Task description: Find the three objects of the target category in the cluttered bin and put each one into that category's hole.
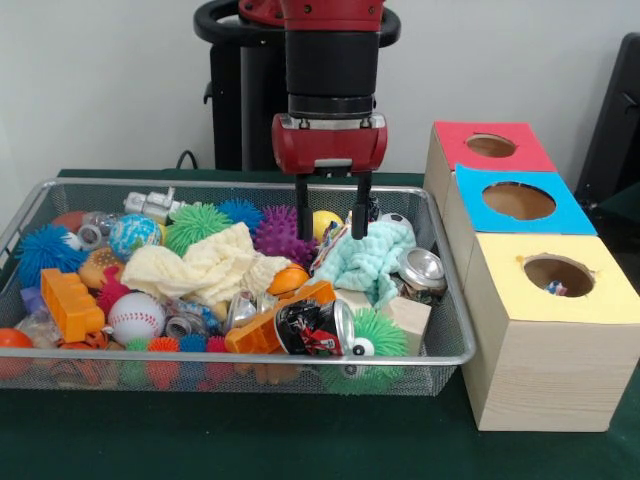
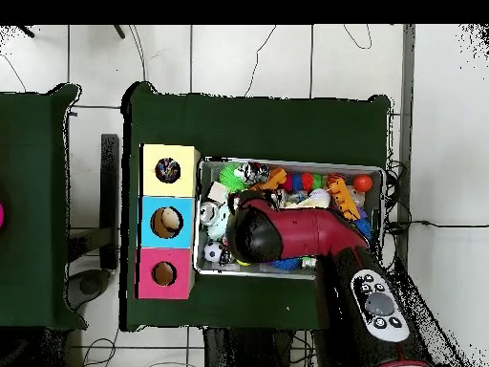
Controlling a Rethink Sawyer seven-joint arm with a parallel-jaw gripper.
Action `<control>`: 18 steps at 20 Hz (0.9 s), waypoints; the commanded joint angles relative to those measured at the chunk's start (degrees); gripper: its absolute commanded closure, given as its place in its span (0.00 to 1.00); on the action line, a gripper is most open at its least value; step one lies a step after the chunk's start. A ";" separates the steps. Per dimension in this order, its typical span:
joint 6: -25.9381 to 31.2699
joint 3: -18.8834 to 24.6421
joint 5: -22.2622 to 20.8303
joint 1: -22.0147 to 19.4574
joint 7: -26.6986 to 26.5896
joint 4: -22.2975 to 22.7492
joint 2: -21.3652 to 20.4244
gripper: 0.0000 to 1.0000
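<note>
A: End effector (image 1: 333, 212)?
B: Fingers spread, empty, hanging above the mint cloth (image 1: 372, 262) in the wire bin (image 1: 455, 330).

A: Holes?
B: Red box (image 1: 490, 146), blue box (image 1: 518, 201), yellow box (image 1: 557, 275), just beside the bin on the table (image 1: 300, 440).

We see a table covered in dark green cloth (image 1: 300, 440), set in front of a plain white wall (image 1: 100, 80). A thin black cable (image 1: 186, 158) loops up just above the table's far edge. A dark, chair-like shape (image 1: 618, 110) stands at the right edge of the front view; we cannot tell exactly what it is.

From above, the floor is pale tiles (image 2: 239, 57) with dark joints. Thin cables (image 2: 420, 225) trail across it beside the table. A second green-topped table (image 2: 33, 191) stands apart on the left, with something pink (image 2: 2, 214) at its outer edge. A narrow dark strip (image 2: 110, 182) lies between the two tables.
</note>
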 commanded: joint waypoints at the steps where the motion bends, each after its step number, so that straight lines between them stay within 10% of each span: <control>1: 2.48 -1.41 -1.68 -1.87 3.52 3.37 2.97 0.00; 18: 10.09 3.14 0.88 -4.29 0.35 4.67 5.28 0.00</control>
